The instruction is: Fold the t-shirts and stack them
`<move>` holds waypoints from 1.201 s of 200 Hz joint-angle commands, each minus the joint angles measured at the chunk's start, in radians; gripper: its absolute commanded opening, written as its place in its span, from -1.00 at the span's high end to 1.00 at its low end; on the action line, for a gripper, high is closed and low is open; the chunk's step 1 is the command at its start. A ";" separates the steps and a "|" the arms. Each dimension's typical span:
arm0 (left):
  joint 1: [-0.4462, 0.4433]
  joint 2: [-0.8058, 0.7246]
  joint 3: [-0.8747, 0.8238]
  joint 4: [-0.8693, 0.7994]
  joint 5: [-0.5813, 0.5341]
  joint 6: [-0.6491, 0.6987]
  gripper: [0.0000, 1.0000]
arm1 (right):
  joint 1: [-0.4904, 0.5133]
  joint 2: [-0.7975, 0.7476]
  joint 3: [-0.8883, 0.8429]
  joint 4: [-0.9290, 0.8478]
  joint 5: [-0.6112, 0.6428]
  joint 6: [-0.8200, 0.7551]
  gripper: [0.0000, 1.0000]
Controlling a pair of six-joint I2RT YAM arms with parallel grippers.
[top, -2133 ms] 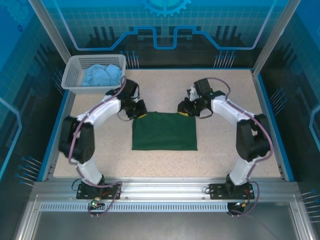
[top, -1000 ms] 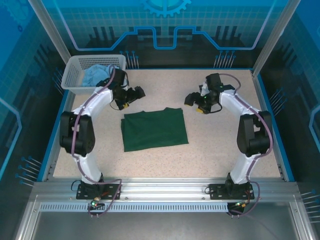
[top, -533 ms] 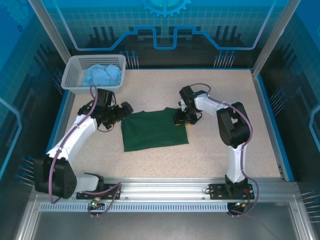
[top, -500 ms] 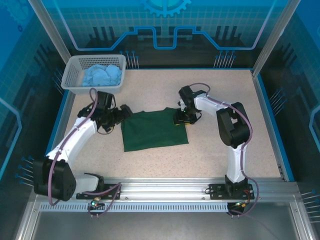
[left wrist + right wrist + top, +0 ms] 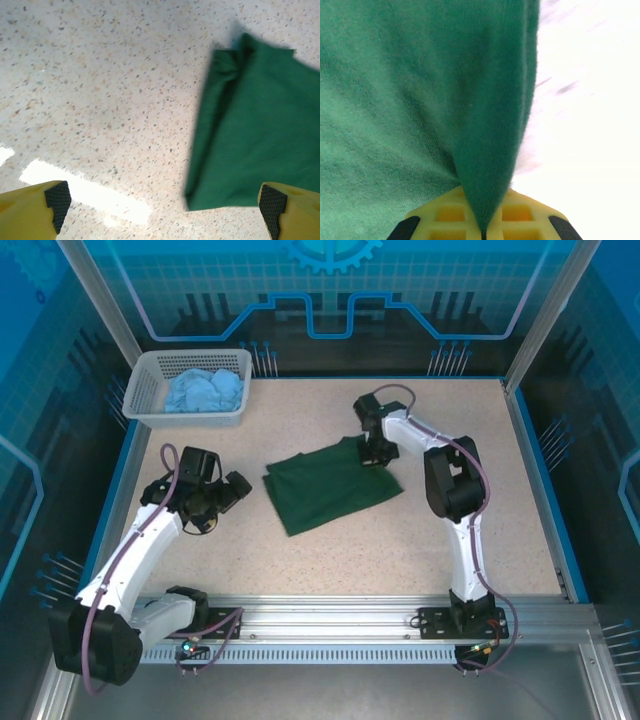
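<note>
The dark green t-shirt lies folded and skewed on the table's middle. My right gripper is shut on its far right corner; in the right wrist view the green cloth is pinched between the yellow fingers and rises as a fold. My left gripper stands open to the left of the shirt, apart from it; the left wrist view shows the shirt's edge beyond the wide-spread fingertips. The light blue t-shirt lies crumpled in the basket.
The white lattice basket stands at the back left corner. A blue raised rim borders the speckled table. Bare tabletop lies in front of the shirt and to its right.
The right gripper has dragged the green shirt to the right and turned it askew. The left arm has let go, pulled back toward the near left, and now stands apart from the cloth.
</note>
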 commanded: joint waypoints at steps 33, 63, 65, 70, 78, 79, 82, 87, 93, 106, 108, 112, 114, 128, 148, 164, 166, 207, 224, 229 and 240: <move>-0.003 -0.086 0.067 -0.202 -0.009 -0.004 -0.97 | -0.214 0.142 0.244 -0.063 0.278 -0.201 1.00; -0.002 -0.084 0.118 -0.279 -0.021 0.018 -0.97 | -0.288 0.272 0.426 -0.078 0.298 -0.284 1.00; -0.002 -0.083 0.123 -0.283 -0.022 0.019 -0.97 | -0.294 0.280 0.444 -0.083 0.298 -0.287 1.00; -0.002 -0.078 0.132 -0.293 -0.021 0.022 -0.97 | -0.308 0.309 0.486 -0.098 0.298 -0.290 1.00; -0.002 -0.068 0.147 -0.306 -0.021 0.029 -0.97 | -0.328 0.347 0.551 -0.118 0.295 -0.296 1.00; -0.002 -0.067 0.149 -0.307 -0.021 0.028 -0.97 | -0.331 0.351 0.557 -0.119 0.294 -0.297 1.00; -0.002 -0.062 0.155 -0.312 -0.018 0.031 -0.97 | -0.338 0.363 0.578 -0.122 0.294 -0.299 1.00; -0.001 -0.054 0.163 -0.319 -0.018 0.033 -0.97 | -0.349 0.378 0.608 -0.123 0.288 -0.306 1.00; -0.001 -0.045 0.175 -0.328 -0.017 0.036 -0.97 | -0.361 0.394 0.641 -0.120 0.283 -0.316 1.00; -0.001 -0.023 0.197 -0.336 -0.010 0.042 -0.97 | -0.382 0.422 0.698 -0.098 0.284 -0.343 1.00; -0.001 -0.020 0.199 -0.337 -0.010 0.043 -0.97 | -0.385 0.426 0.706 -0.096 0.282 -0.344 1.00; -0.002 -0.012 0.206 -0.338 -0.011 0.045 -0.97 | -0.392 0.434 0.726 -0.091 0.280 -0.348 1.00; -0.001 -0.008 0.209 -0.340 -0.011 0.045 -0.97 | -0.396 0.440 0.739 -0.090 0.279 -0.349 1.00; -0.001 0.022 0.233 -0.345 -0.008 0.054 -0.97 | -0.428 0.473 0.820 -0.097 0.254 -0.330 1.00; -0.001 0.075 0.268 -0.347 0.002 0.064 -0.97 | -0.471 0.496 0.875 -0.082 0.223 -0.289 1.00; -0.003 0.116 0.296 -0.348 0.007 0.074 -0.97 | -0.501 0.494 0.879 -0.068 0.213 -0.252 1.00; -0.002 0.119 0.299 -0.348 0.008 0.075 -0.97 | -0.504 0.493 0.880 -0.067 0.211 -0.246 1.00; -0.005 0.198 0.349 -0.339 0.020 0.092 -0.98 | -0.572 0.494 0.871 -0.064 0.183 -0.154 1.00; -0.015 0.229 0.368 -0.336 0.021 0.097 -0.98 | -0.590 0.499 0.877 -0.067 0.196 -0.120 1.00; -0.019 0.238 0.372 -0.334 0.021 0.097 -0.97 | -0.596 0.500 0.876 -0.064 0.201 -0.113 1.00; -0.031 0.254 0.383 -0.332 0.020 0.097 -0.97 | -0.608 0.501 0.878 -0.064 0.225 -0.092 1.00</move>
